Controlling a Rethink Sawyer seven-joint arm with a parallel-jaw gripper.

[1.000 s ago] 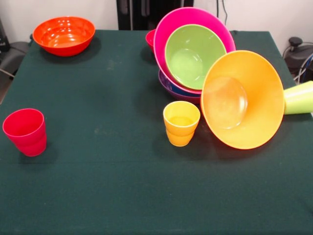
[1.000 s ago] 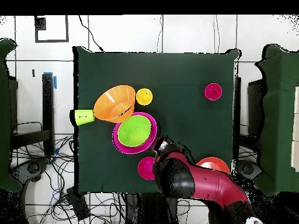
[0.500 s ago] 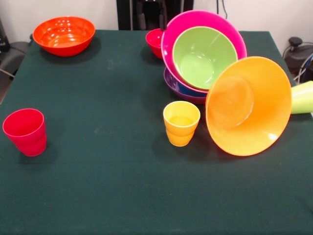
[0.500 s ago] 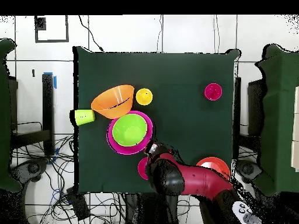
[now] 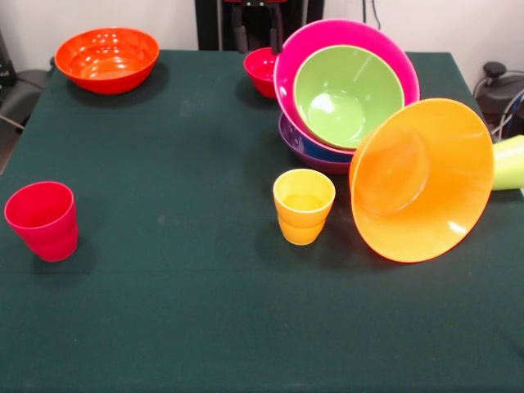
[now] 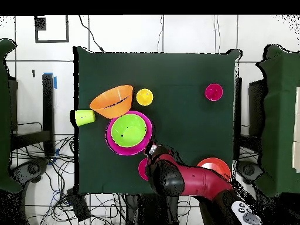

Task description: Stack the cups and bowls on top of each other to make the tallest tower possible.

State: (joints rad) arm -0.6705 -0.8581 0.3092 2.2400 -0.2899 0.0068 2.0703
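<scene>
Pink and tilted, the largest bowl [image 5: 347,49] leans just beside my gripper [image 5: 258,24], its mouth turned away from me; the lime green bowl [image 5: 348,96] sits nested in it. Under them show the blue bowl [image 5: 315,150] and, lowest, the purple bowl [image 5: 304,155] — the tower [image 6: 129,133], tipped over rather than upright. My gripper is apart; in the front view only its dark tips show at the top edge, and from overhead my arm [image 6: 187,183] covers it. The small red bowl [image 5: 262,70] stands right by my gripper. Beyond the tower from me, the light orange bowl [image 5: 422,180] lies on its side against the pink one, the lime green cup [image 5: 509,162] on its side behind it. The yellow cup [image 5: 303,205] stands upright next to the orange bowl. Well away across the table [image 5: 180,286] stands the red cup [image 5: 42,219], and the red-orange bowl [image 5: 106,57] sits off to my side.
</scene>
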